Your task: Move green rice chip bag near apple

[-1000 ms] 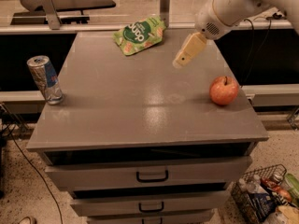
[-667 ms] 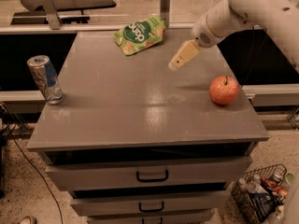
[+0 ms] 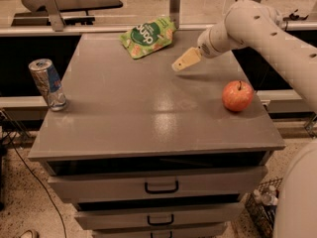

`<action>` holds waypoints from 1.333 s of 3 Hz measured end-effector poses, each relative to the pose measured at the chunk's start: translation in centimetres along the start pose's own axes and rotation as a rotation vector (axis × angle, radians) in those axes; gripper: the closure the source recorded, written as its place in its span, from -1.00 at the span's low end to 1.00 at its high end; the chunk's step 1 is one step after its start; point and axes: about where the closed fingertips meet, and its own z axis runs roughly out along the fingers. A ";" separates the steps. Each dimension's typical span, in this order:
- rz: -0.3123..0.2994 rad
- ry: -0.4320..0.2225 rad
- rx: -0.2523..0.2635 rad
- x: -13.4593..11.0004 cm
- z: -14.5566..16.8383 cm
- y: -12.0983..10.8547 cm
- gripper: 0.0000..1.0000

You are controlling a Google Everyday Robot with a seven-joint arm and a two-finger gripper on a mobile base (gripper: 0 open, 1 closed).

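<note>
The green rice chip bag lies flat at the far edge of the grey cabinet top, slightly left of centre. The apple stands near the right edge, closer to me. My gripper hangs above the top at the end of the white arm, to the right of the bag and a little nearer, and behind and left of the apple. It holds nothing and touches neither thing.
A silver-blue drink can stands upright near the left edge. The cabinet has drawers with dark handles below. A glass partition and rail run behind the top. A wire basket sits on the floor at right.
My gripper has moved left and farther back over the top, closer to the bag. The bag, apple and can have not moved.
</note>
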 end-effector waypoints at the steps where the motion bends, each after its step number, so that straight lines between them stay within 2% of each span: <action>1: 0.047 -0.089 0.033 -2.4 2.5 -0.9 -1.00; 2: 0.055 -0.164 0.041 -5.2 4.4 -1.4 -1.00; 4: 0.085 -0.271 0.037 -9.2 9.0 -2.5 -1.00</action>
